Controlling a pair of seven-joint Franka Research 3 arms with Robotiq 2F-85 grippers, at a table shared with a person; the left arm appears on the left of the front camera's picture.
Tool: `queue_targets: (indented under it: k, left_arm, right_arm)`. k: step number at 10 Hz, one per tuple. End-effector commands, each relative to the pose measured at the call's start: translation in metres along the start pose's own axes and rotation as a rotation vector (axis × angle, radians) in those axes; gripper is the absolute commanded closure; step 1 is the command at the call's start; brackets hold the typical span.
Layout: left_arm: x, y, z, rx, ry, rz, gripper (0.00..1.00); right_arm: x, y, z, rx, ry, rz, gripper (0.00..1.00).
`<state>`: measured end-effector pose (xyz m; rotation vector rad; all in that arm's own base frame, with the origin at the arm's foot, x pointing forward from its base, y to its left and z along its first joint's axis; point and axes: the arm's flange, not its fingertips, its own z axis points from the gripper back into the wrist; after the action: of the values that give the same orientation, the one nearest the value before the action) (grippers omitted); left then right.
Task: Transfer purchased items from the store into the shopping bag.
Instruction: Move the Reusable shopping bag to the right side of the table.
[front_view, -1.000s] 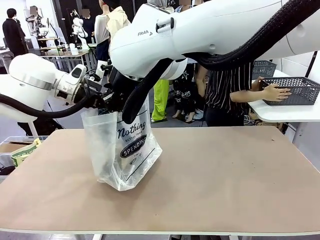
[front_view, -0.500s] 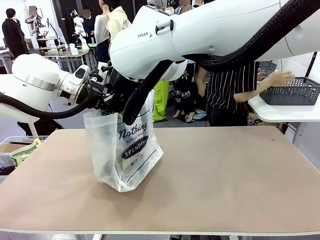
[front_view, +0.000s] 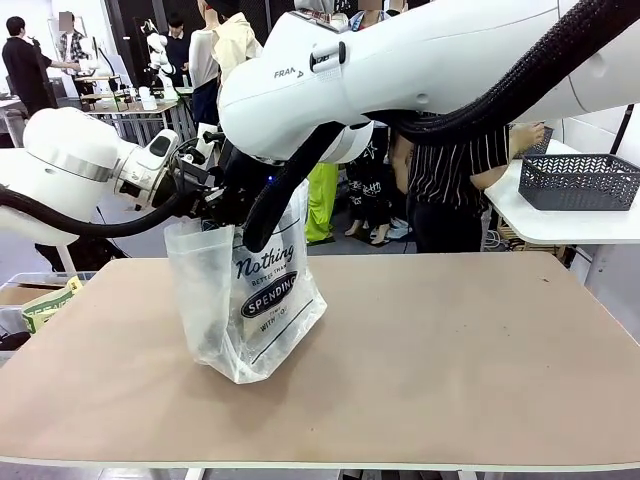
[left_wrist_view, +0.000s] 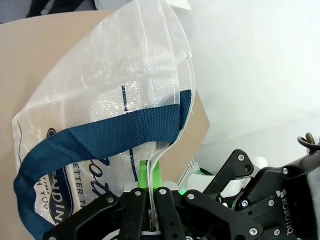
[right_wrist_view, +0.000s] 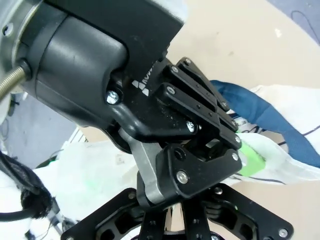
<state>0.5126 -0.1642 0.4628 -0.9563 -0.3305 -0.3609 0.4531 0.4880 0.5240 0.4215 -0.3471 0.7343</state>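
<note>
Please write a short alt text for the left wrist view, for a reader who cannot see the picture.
The left gripper is shut on the top edge of the shopping bag, a translucent whitish plastic bag with a dark navy handle, above the brown table. The other arm's black gripper is close at the lower right.

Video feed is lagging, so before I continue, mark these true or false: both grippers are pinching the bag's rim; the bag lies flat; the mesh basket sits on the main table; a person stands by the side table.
1. The left gripper is shut on the shopping bag rim. True.
2. The right gripper is also shut on the bag. True.
3. The bag lies flat. False: it stands upright, held at the top.
4. The basket sits on the main table. False: it is on the white side table.
5. A person stands by the side table. True.
</note>
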Motion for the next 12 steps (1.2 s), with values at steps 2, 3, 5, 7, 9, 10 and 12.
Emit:
queue_targets:
  k: [2, 3, 5, 7, 9, 10, 12]
  left_arm:
    - [-0.013, 0.001, -0.016, 0.003, 0.045, 0.02, 1.0]
    - [-0.014, 0.001, -0.015, 0.002, 0.045, 0.019, 1.0]
    - [-0.015, 0.001, -0.013, -0.003, 0.036, 0.022, 1.0]
    - [-0.015, 0.002, -0.01, -0.001, 0.021, 0.028, 1.0]
    - [-0.017, 0.003, -0.003, 0.0, -0.007, 0.028, 1.0]
    - [-0.018, 0.002, 0.001, -0.002, -0.022, 0.025, 1.0]
    - [-0.017, 0.0, 0.011, 0.007, -0.058, 0.015, 1.0]
  right_arm:
    - [0.014, 0.006, 0.01, -0.066, -0.107, -0.022, 0.53]
    - [0.014, 0.007, 0.01, -0.07, -0.111, -0.029, 0.33]
    - [0.011, 0.007, 0.011, -0.081, -0.099, -0.042, 0.0]
    - [0.007, 0.007, 0.013, -0.098, -0.098, -0.07, 0.0]
    - [-0.005, 0.006, 0.021, -0.117, -0.096, -0.105, 0.0]
    - [-0.011, 0.003, 0.026, -0.13, -0.108, -0.135, 0.0]
    - [-0.024, -0.002, 0.035, -0.144, -0.126, -0.185, 0.0]
